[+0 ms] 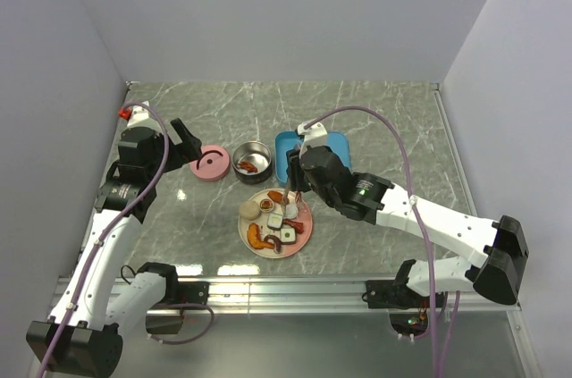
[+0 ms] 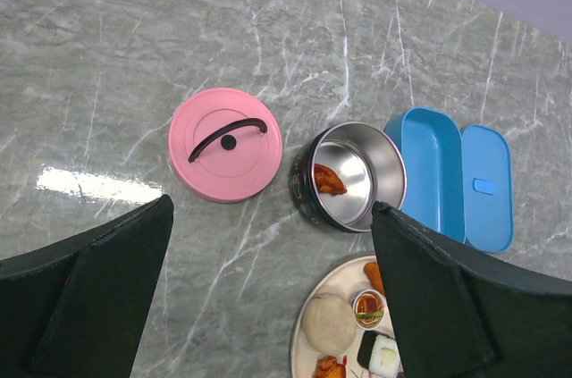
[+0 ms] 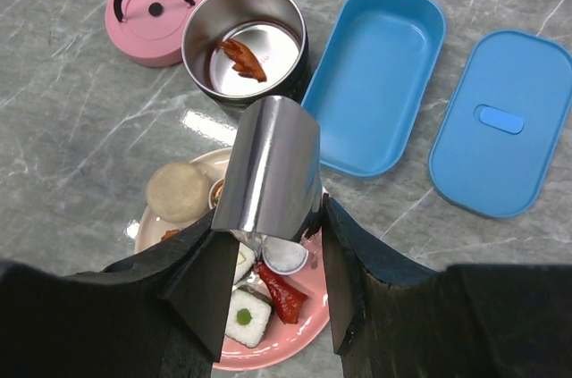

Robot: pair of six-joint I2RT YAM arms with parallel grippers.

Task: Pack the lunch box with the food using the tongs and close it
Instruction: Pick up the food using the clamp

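Note:
My right gripper (image 3: 275, 306) is shut on the silver tongs (image 3: 268, 168), whose tips point down over the pink plate (image 3: 295, 351). On the plate lie a beige bun (image 3: 179, 190), a red sausage (image 3: 281, 293), a white sushi square (image 3: 246, 317) and other food pieces. The round steel lunch box (image 3: 246, 43) stands open behind the plate with one orange shrimp (image 3: 241, 58) inside. Its pink lid (image 2: 225, 144) lies flat to its left. My left gripper (image 2: 268, 306) hangs open and empty above the table, near the lid (image 1: 211, 163).
An empty blue oblong box (image 3: 380, 74) and its blue lid (image 3: 500, 119) lie to the right of the steel lunch box (image 1: 253, 162). White walls close the table at the left, back and right. A metal rail runs along the near edge.

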